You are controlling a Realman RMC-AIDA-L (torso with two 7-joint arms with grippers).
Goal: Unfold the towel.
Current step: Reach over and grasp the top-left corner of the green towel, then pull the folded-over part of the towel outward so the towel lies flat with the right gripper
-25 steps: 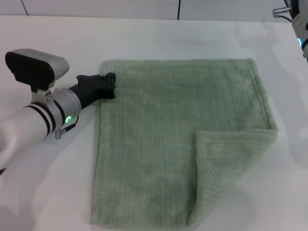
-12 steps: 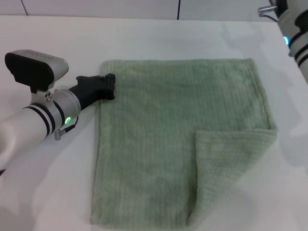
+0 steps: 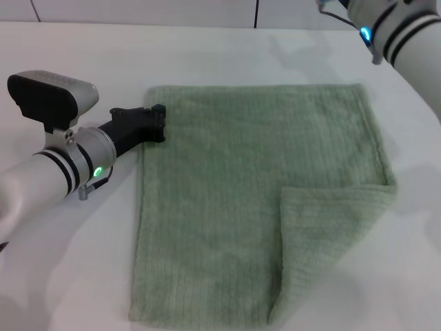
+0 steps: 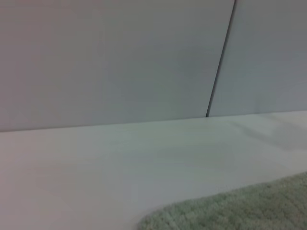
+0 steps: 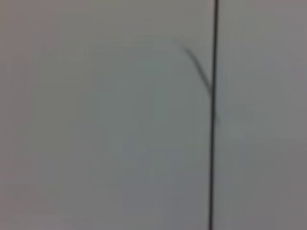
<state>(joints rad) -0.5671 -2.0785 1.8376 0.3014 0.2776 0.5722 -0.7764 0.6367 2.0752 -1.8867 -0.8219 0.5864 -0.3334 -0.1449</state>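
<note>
The pale green towel (image 3: 234, 172) lies spread on the white table (image 3: 76, 269) in the head view. Its near right corner (image 3: 331, 234) is folded back over the cloth as a triangular flap. My left gripper (image 3: 159, 124) rests at the towel's left edge, just below the far left corner, touching the hem. The left wrist view shows mostly the wall and the table, with that fuzzy towel edge (image 4: 249, 211) at the bottom right. My right arm (image 3: 396, 27) reaches in at the far right above the table, beyond the towel's far right corner; its gripper is out of view.
A white wall with a dark vertical seam (image 4: 220, 62) stands behind the table. The right wrist view shows only a plain surface with a dark seam (image 5: 213, 115). Bare table surrounds the towel on the left, far and right sides.
My right arm has swung leftward, further into the picture at the top right. The left arm and the towel have stayed where they were.
</note>
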